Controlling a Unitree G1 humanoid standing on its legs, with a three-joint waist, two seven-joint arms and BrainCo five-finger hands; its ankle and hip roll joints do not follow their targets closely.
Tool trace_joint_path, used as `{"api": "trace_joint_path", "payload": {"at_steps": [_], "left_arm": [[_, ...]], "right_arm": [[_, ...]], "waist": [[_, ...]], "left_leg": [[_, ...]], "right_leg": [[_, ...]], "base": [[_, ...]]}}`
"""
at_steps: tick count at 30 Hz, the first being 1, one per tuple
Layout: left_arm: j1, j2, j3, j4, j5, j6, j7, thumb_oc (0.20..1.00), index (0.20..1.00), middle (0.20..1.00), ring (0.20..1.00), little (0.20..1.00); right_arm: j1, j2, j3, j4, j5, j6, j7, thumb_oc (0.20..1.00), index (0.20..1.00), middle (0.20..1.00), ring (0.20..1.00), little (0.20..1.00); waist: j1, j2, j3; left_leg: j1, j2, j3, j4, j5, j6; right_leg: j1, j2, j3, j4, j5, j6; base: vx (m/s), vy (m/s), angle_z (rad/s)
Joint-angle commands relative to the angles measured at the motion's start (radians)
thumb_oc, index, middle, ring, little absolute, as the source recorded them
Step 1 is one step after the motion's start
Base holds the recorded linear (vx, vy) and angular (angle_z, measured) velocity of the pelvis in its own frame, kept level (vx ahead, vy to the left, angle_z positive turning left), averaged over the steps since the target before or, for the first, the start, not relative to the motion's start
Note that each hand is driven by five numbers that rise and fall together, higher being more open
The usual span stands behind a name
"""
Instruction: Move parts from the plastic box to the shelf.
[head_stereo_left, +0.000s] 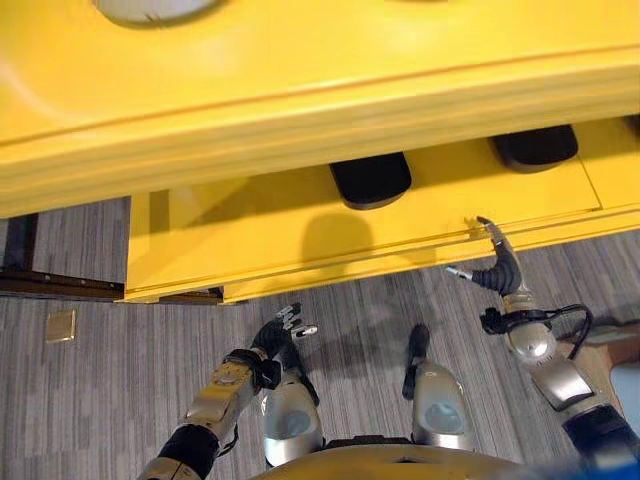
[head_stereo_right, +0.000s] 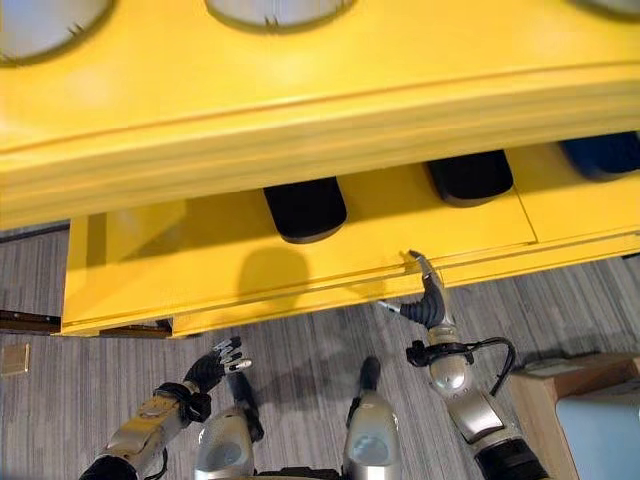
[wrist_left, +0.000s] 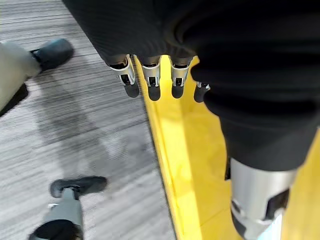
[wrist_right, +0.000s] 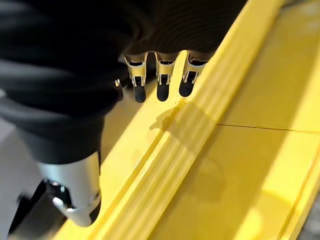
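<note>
A yellow shelf (head_stereo_left: 300, 235) spans the scene, its upper level (head_stereo_left: 320, 90) overhanging the lower one. Two black parts (head_stereo_left: 370, 180) (head_stereo_left: 535, 147) lie on the lower level, partly hidden under the upper level, and a dark blue part (head_stereo_right: 605, 153) lies further right. My right hand (head_stereo_left: 497, 265) is open and holds nothing; its fingertips (wrist_right: 162, 90) hover at the ribbed front edge (wrist_right: 175, 145) of the lower level. My left hand (head_stereo_left: 285, 325) hangs low over the carpet, in front of the shelf and apart from it. Its fingers (wrist_left: 152, 82) are straight and hold nothing.
Pale grey round things (head_stereo_right: 275, 10) (head_stereo_right: 45, 25) sit on the upper level. A pale blue box (head_stereo_right: 600, 420) on a brown surface stands at my lower right. On the grey carpet there is a brass plate (head_stereo_left: 60, 325), and a dark strip (head_stereo_left: 50, 285) runs along the left.
</note>
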Motion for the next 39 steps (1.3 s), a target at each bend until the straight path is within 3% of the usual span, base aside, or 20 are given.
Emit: {"api": "trace_joint_path", "payload": {"at_steps": [1,4,9,21,23,24,26,28,30,34,35,38,39], "left_arm": [[0.022,0.059,0.004,-0.02,0.057,-0.011,-0.072,1.0,1.0,1.0,1.0,1.0],[0.023,0.085,0.011,-0.008,0.09,-0.015,-0.113,1.0,1.0,1.0,1.0,1.0],[0.021,0.12,0.009,-0.026,0.111,0.012,-0.153,1.0,1.0,1.0,1.0,1.0],[0.026,0.12,0.001,-0.049,0.129,0.078,-0.201,1.0,1.0,1.0,1.0,1.0],[0.023,0.12,-0.01,-0.053,0.126,0.083,-0.216,1.0,1.0,1.0,1.0,1.0],[0.009,0.121,-0.025,-0.066,0.127,0.098,-0.21,1.0,1.0,1.0,1.0,1.0],[-0.021,0.13,-0.054,-0.039,0.161,0.103,-0.208,1.0,1.0,1.0,1.0,1.0],[-0.035,0.132,-0.069,-0.022,0.172,0.105,-0.213,1.0,1.0,1.0,1.0,1.0],[-0.045,0.128,-0.084,0.002,0.172,0.103,-0.202,1.0,1.0,1.0,1.0,1.0],[-0.003,0.125,-0.066,0.038,0.197,0.069,-0.155,1.0,1.0,1.0,1.0,1.0],[0.018,0.131,-0.05,0.048,0.182,0.044,-0.14,1.0,1.0,1.0,1.0,1.0],[0.032,0.144,-0.037,0.051,0.164,0.021,-0.123,1.0,1.0,1.0,1.0,1.0],[0.038,0.144,-0.03,0.054,0.151,0.007,-0.112,1.0,1.0,1.0,1.0,1.0]], "right_arm": [[-0.082,-0.042,0.028,-0.008,-0.198,-0.103,0.095,1.0,1.0,1.0,1.0,1.0],[-0.121,-0.103,0.088,-0.001,-0.267,-0.118,0.168,1.0,1.0,1.0,1.0,1.0],[-0.183,-0.168,0.148,0.011,-0.227,-0.117,0.288,1.0,1.0,1.0,1.0,1.0],[-0.144,-0.161,0.19,-0.008,-0.22,-0.033,0.559,1.0,1.0,1.0,1.0,1.0],[-0.135,-0.161,0.184,0.003,-0.228,-0.016,0.581,1.0,1.0,1.0,1.0,1.0],[-0.137,-0.158,0.181,0.024,-0.208,-0.034,0.628,1.0,1.0,1.0,1.0,1.0],[-0.131,-0.144,0.178,0.046,-0.21,-0.02,0.671,1.0,1.0,1.0,1.0,1.0],[-0.13,-0.139,0.176,0.06,-0.188,0.005,0.669,1.0,1.0,1.0,1.0,1.0],[-0.116,-0.119,0.17,0.08,-0.185,0.017,0.661,1.0,1.0,1.0,1.0,1.0],[-0.103,-0.098,0.169,0.097,-0.238,0.002,0.716,1.0,1.0,1.0,1.0,1.0],[-0.103,-0.109,0.172,0.097,-0.204,0.007,0.738,1.0,1.0,1.0,1.0,1.0],[-0.101,-0.117,0.159,0.1,-0.168,0.042,0.733,1.0,1.0,1.0,1.0,1.0],[-0.098,-0.116,0.152,0.109,-0.161,0.055,0.72,1.0,1.0,1.0,1.0,1.0]], "waist": [[0.033,-0.034,-0.032],[0.055,-0.043,-0.046],[0.082,-0.052,-0.065],[0.081,-0.069,-0.118],[0.079,-0.073,-0.117],[0.09,-0.083,-0.11],[0.085,-0.101,-0.105],[0.082,-0.111,-0.108],[0.076,-0.124,-0.106],[0.093,-0.152,-0.107],[0.099,-0.145,-0.111],[0.099,-0.136,-0.121],[0.101,-0.127,-0.127]], "left_leg": [[0.008,0.004,-0.02,0.04,-0.038,0.026],[0.027,0.007,-0.016,0.025,-0.034,0.02],[0.059,0.007,-0.006,-0.002,-0.023,0.017],[0.107,0.004,0.03,0.018,-0.039,0.03],[0.1,0.0,0.017,0.049,-0.055,0.037],[0.055,-0.055,-0.081,0.112,-0.114,0.069],[0.045,-0.089,-0.119,0.146,-0.154,0.102],[0.035,-0.101,-0.124,0.163,-0.165,0.111],[0.032,-0.108,-0.112,0.185,-0.187,0.122],[0.068,-0.098,-0.012,0.176,-0.199,0.109],[0.096,-0.085,0.013,0.142,-0.203,0.096],[0.09,-0.095,0.032,0.116,-0.188,0.114],[0.084,-0.094,0.04,0.109,-0.179,0.123]], "right_leg": [[0.018,-0.085,-0.012,0.038,-0.028,0.07],[0.04,-0.098,-0.041,0.003,-0.001,0.085],[0.069,-0.104,-0.07,-0.03,0.022,0.096],[0.115,-0.107,-0.108,-0.029,0.017,0.086],[0.117,-0.103,-0.096,-0.019,0.01,0.079],[0.099,-0.108,-0.032,-0.012,0.017,0.088],[0.08,-0.12,0.025,0.001,0.042,0.11],[0.071,-0.128,0.044,0.001,0.061,0.113],[0.063,-0.143,0.044,0.012,0.092,0.119],[0.028,-0.18,-0.065,0.026,0.209,0.14],[0.006,-0.178,-0.094,0.075,0.218,0.142],[-0.013,-0.175,-0.096,0.183,0.178,0.136],[-0.017,-0.172,-0.105,0.245,0.138,0.123]], "base": [[0.01,-0.078,0.03],[0.01,-0.074,0.03],[0.0,-0.045,0.1],[0.01,0.026,0.05],[-0.06,0.266,0.03],[-0.12,0.319,-0.06],[-0.13,0.342,-0.51],[-0.08,0.183,-0.4],[-0.07,0.1,-0.24],[-0.13,0.034,-1.02],[-0.13,-0.002,-1.64],[-0.12,0.032,-0.97],[-0.13,0.022,-0.42]]}}
